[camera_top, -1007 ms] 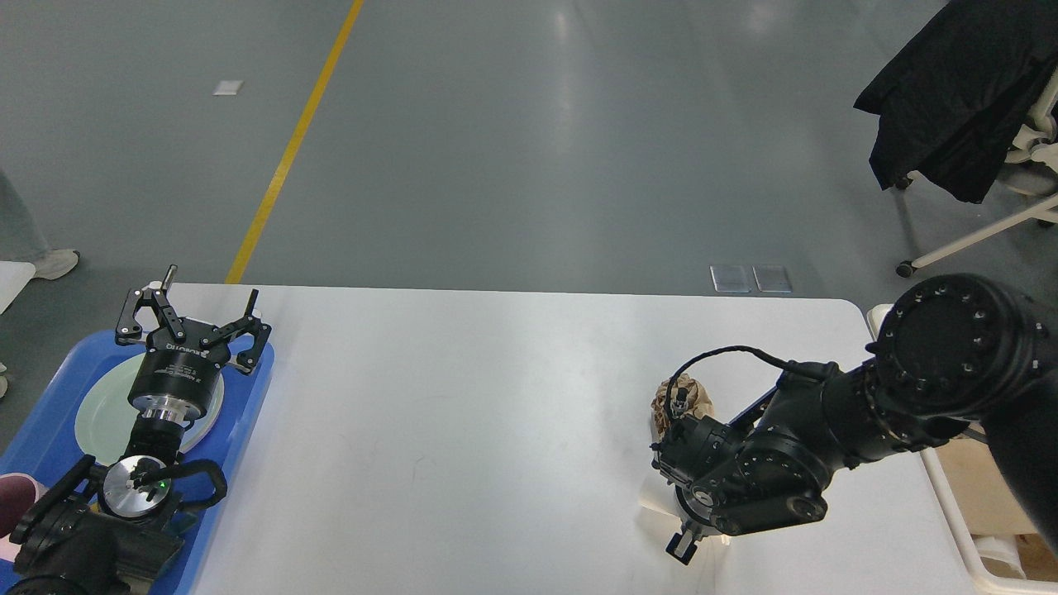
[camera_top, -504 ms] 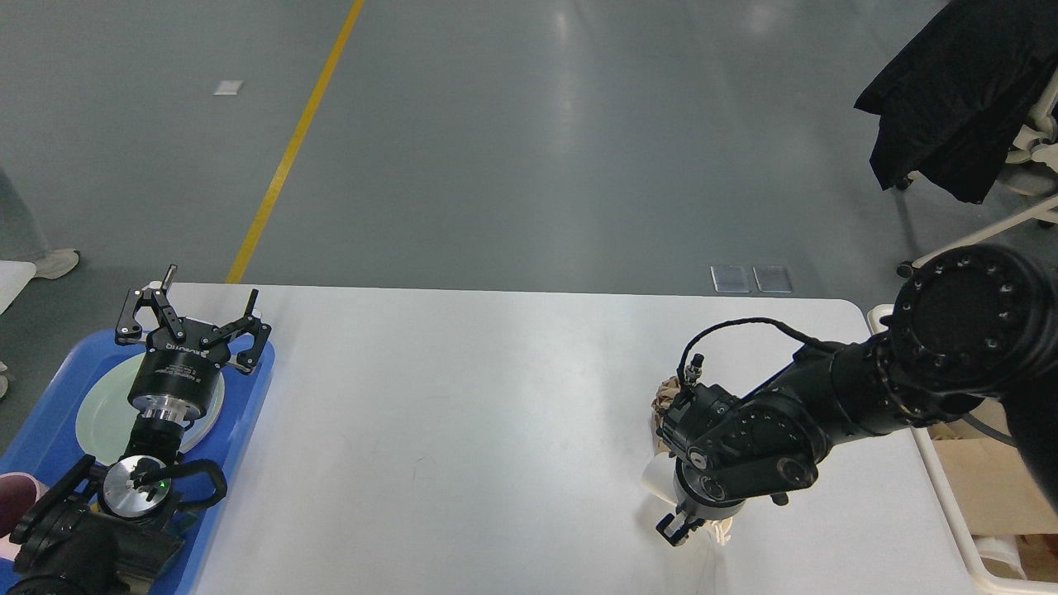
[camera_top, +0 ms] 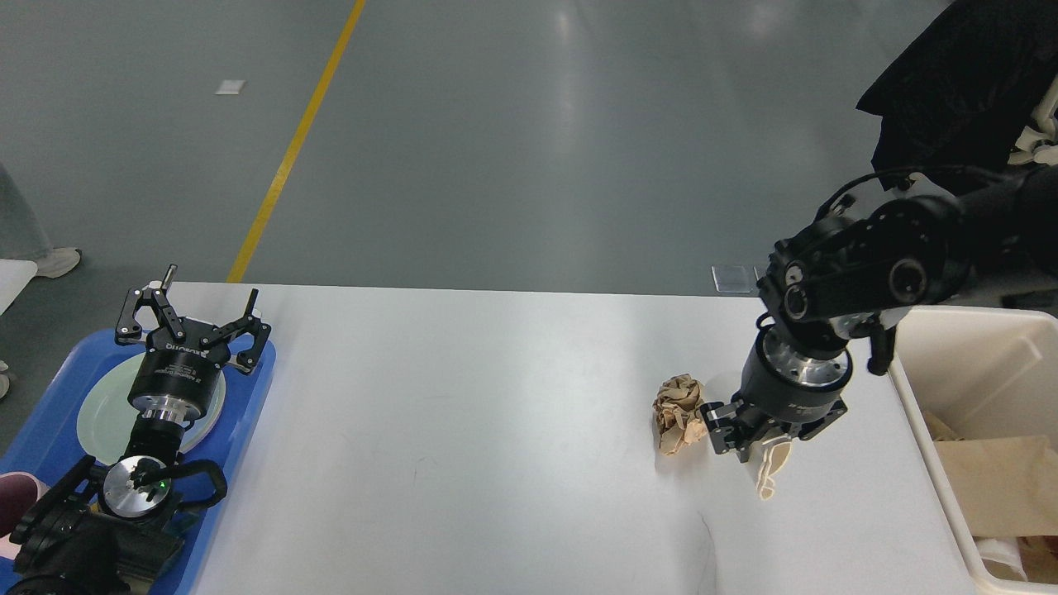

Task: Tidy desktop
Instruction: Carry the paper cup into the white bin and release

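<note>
The white desktop (camera_top: 496,413) fills the lower half of the head view. A crumpled brown paper ball (camera_top: 679,402) lies on it at the right. Just right of the ball, my right gripper (camera_top: 756,446) points down and is shut on a cream scrap of paper (camera_top: 773,473), which hangs from the fingers well above the tabletop. My left gripper (camera_top: 197,307) is open and holds nothing; it hovers over the far end of the blue tray (camera_top: 248,413) at the left edge.
A pale green plate (camera_top: 103,409) lies in the blue tray, with a pink cup (camera_top: 12,500) at its near end. A cream bin (camera_top: 975,364) holding brown paper (camera_top: 992,479) stands off the table's right edge. A chair draped in black cloth (camera_top: 950,91) is at the far right.
My right arm has lifted almost straight up, carrying the cream scrap up from the table. The brown ball is now uncovered. The left arm has not moved.
</note>
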You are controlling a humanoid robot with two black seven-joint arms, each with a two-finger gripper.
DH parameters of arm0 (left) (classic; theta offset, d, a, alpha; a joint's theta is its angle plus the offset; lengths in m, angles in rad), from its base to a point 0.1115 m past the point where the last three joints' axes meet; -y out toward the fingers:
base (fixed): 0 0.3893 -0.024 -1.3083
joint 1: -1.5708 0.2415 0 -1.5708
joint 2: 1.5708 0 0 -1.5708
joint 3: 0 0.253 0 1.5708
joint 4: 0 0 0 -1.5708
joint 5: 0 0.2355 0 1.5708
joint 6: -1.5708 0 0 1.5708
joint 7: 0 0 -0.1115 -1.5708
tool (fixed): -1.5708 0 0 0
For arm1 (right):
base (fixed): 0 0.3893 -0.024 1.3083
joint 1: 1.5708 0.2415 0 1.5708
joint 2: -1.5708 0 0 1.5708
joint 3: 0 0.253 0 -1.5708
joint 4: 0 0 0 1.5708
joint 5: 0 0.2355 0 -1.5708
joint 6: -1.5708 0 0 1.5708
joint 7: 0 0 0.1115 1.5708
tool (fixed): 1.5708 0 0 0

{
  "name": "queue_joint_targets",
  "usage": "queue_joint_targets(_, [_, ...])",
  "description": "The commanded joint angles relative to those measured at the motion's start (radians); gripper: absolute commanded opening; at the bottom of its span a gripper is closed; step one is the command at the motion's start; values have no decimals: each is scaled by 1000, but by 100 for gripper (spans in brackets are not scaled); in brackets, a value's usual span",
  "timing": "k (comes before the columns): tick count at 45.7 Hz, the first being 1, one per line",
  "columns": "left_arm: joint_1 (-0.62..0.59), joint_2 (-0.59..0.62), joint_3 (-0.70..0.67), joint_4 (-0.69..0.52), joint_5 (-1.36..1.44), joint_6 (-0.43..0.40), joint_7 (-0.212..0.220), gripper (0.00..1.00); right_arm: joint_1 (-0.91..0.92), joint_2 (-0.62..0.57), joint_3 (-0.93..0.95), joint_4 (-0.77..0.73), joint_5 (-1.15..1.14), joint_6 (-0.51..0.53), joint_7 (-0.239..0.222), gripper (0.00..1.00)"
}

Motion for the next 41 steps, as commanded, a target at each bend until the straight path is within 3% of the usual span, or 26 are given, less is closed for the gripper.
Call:
queue_joint_targets(1, [0, 0, 0, 0, 0, 1, 0, 96, 130, -2, -183, 56, 13, 40, 187, 0])
queue_joint_targets(10, [0, 0, 0, 0, 0, -1, 0, 96, 223, -22, -280, 100, 13, 89, 183, 0])
queue_joint_targets(18, [0, 0, 0, 0, 0, -1, 0, 96, 220, -58, -350, 88, 23, 61, 177, 0])
queue_joint_targets(25, [0, 0, 0, 0, 0, -1, 0, 96, 155, -168, -484, 48, 57, -78, 177, 0])
queue_joint_targets(31, [0, 0, 0, 0, 0, -1, 0, 96, 0, -356, -498, -86, 59, -198, 172, 0])
queue_joint_targets(41, [1, 0, 0, 0, 0, -1, 0, 96, -394, -487, -400, -482, 71, -218, 172, 0])
